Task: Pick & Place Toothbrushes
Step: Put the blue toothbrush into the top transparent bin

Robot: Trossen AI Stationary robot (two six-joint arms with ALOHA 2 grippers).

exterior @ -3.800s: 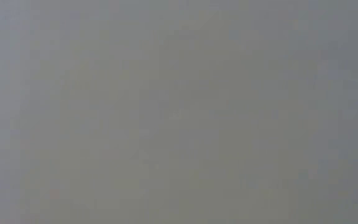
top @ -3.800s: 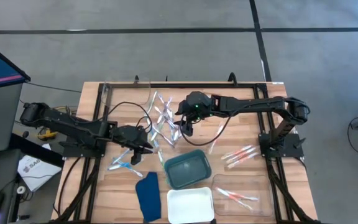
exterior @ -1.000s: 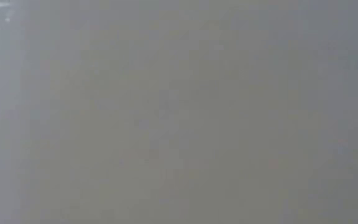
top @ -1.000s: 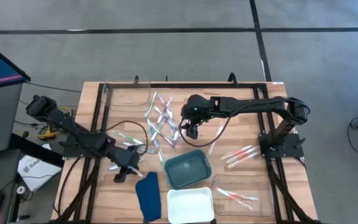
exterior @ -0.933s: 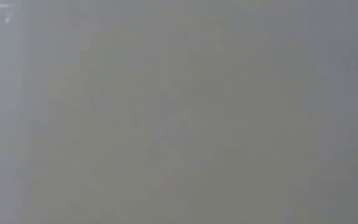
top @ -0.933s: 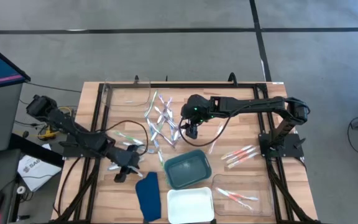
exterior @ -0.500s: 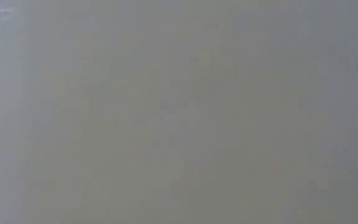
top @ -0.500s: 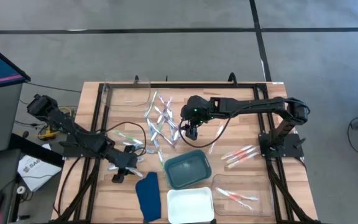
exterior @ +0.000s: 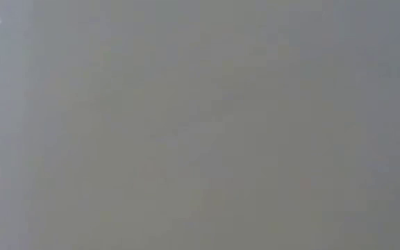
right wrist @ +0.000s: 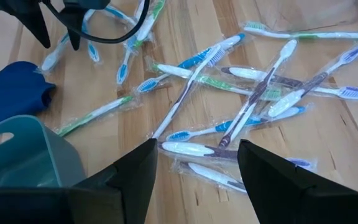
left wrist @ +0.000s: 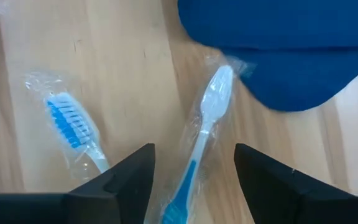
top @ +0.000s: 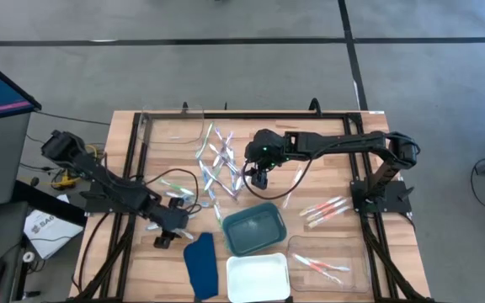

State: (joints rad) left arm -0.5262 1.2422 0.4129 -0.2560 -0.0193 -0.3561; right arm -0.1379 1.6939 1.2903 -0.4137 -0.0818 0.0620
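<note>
Between the spread fingers of the left gripper [left wrist: 192, 171], a wrapped blue toothbrush [left wrist: 199, 140] lies flat on the wooden table [left wrist: 129, 68], its pale head nearly touching the dark blue cloth [left wrist: 291, 43]; a second blue toothbrush [left wrist: 73, 127] lies just beside it. The jaws are seen standing apart with nothing clamped, so the step in hand is judged to be an approach to grasp at the table's near left. A closing of the jaws on the toothbrush between them is called for next, then a lift. The left arm is stretched low across the table, gripper [top: 168, 236] beside the cloth. The right gripper [top: 258, 178] is held open over the pile's edge, empty, near the green tray [top: 253, 227].
</note>
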